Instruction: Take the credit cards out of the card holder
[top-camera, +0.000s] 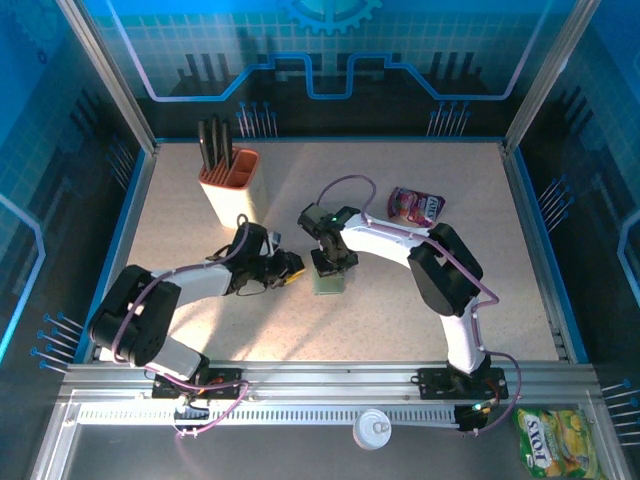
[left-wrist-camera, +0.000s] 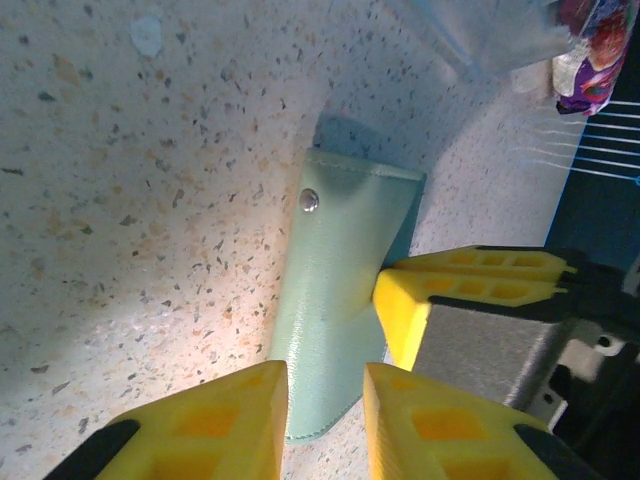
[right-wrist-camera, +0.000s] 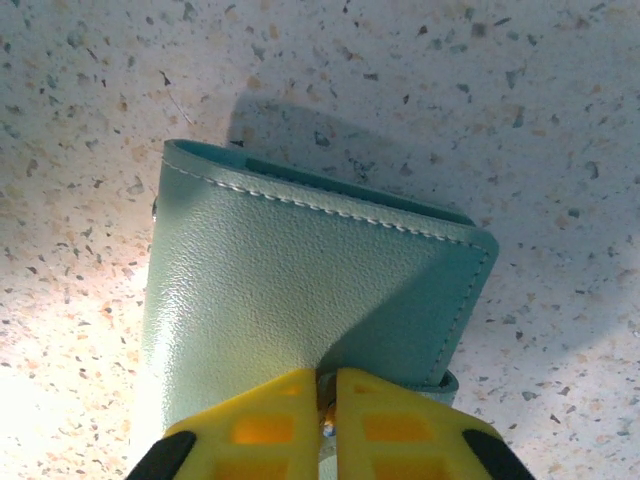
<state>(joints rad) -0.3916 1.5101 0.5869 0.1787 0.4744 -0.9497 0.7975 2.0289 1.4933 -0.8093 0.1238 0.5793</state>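
The card holder (top-camera: 328, 280), a folded grey-green wallet with a metal snap, lies on the speckled table mid-view. My right gripper (right-wrist-camera: 327, 385) is shut on the edge of the wallet's (right-wrist-camera: 300, 290) top flap, fingers pinched almost together. In the left wrist view those yellow fingers (left-wrist-camera: 405, 305) bite the wallet's (left-wrist-camera: 335, 280) right edge. My left gripper (left-wrist-camera: 325, 385) stands open, a narrow gap between its fingers, with the wallet's lower corner showing in that gap. From above, the left gripper (top-camera: 290, 268) sits just left of the wallet and the right gripper (top-camera: 330, 262) over it. The credit cards are hidden.
An orange-and-cream cup (top-camera: 228, 180) with black-handled knives stands at the back left. A pink snack pouch (top-camera: 415, 205) lies at the back right, behind the right arm. A yellow-green packet (top-camera: 555, 440) and a white round lid (top-camera: 375, 428) rest below the table's front rail.
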